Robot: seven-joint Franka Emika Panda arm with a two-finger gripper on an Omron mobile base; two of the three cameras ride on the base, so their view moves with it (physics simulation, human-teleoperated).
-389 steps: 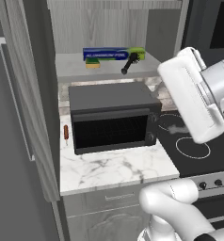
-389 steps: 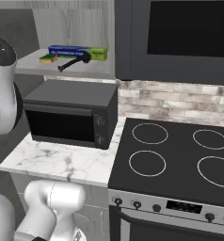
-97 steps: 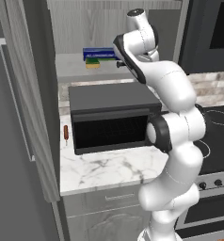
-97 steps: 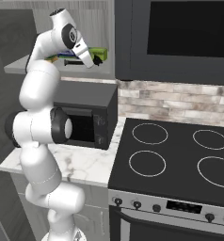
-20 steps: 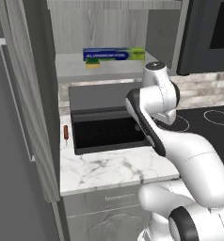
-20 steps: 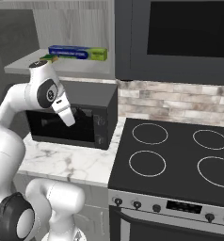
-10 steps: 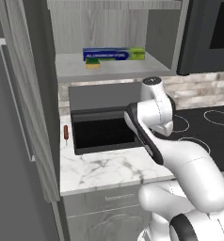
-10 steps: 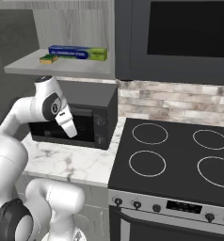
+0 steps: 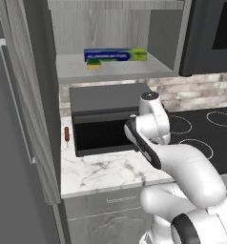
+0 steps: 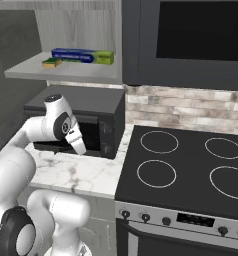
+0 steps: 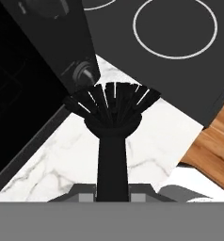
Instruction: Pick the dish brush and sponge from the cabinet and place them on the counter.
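Hand view: my gripper clamps the dish brush over the marble worktop | sponge on cabinet shelf | box lettering reads ALUMINUM FOIL

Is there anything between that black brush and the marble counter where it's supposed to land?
Nothing visible. In the hand view the brush hangs head-first over bare marble counter. The toaster oven stands to one side and the stovetop to the other, neither under the brush head.

cabinet shelf: sponge, blue-and-green box
counter: black toaster oven, orange-red stick beside it
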